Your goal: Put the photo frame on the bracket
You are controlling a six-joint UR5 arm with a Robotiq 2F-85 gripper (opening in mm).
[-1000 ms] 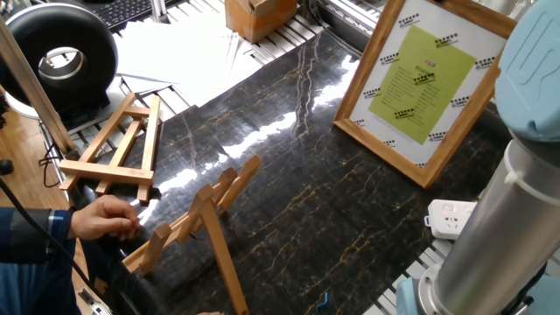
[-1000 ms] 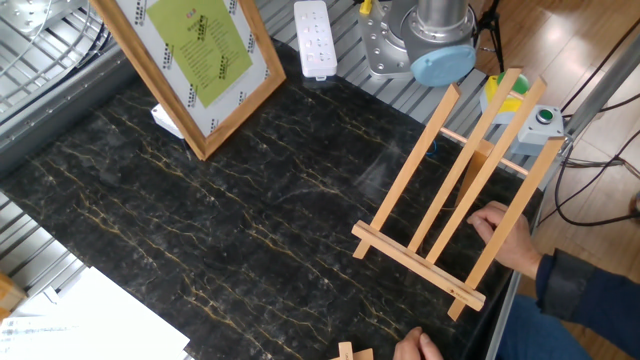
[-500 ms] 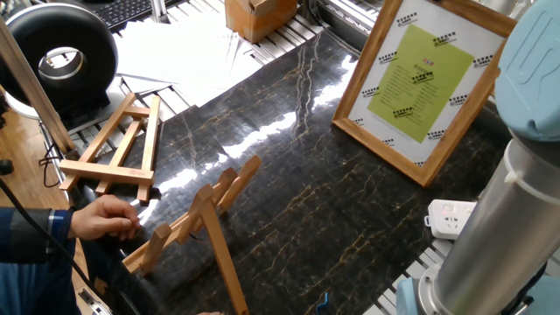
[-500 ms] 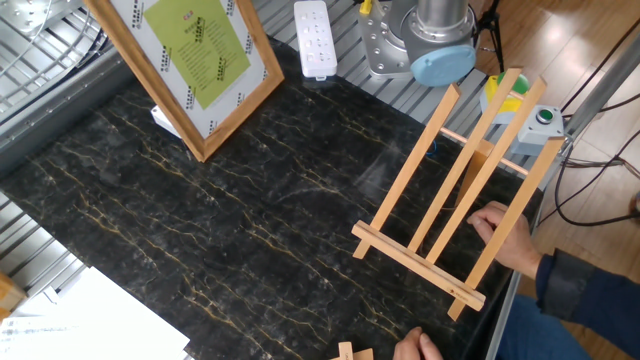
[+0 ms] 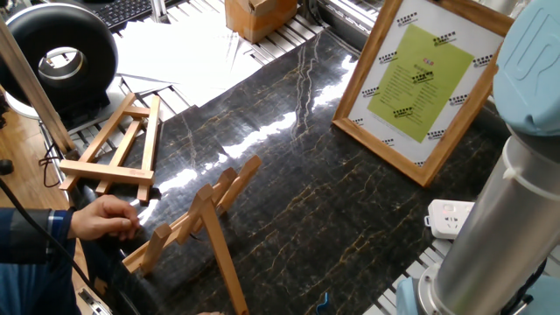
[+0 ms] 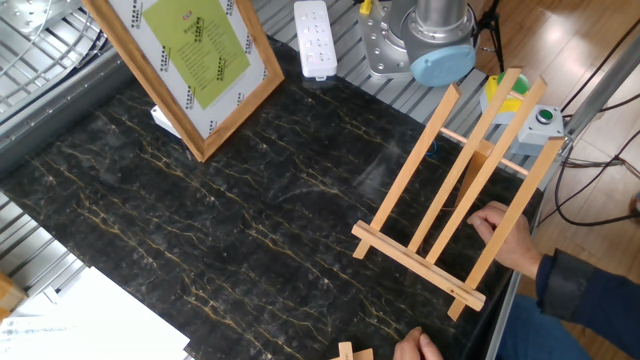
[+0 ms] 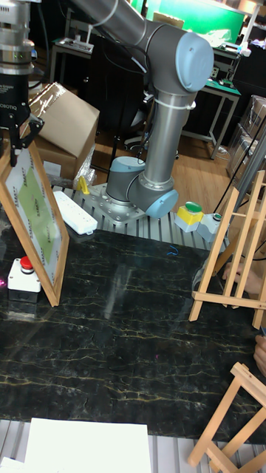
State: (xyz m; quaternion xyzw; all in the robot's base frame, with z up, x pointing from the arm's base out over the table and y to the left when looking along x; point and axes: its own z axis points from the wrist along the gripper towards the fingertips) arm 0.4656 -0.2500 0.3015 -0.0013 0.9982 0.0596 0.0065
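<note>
Photo frame | clamped at its top edge by gripper, hung tilted, one corner low | bracket stood well apart across the table, ledge low.

Black marble table carries bracket; power strip lies beside the table.

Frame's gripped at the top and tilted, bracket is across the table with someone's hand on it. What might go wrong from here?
1. The pincer grips only the top edge of the photo frame, so it may swing or slip in transit.
2. A person's hand rests on the bracket; the arriving frame might strike it.
3. The smaller easel also lies nearby; aiming there would be wrong.
</note>
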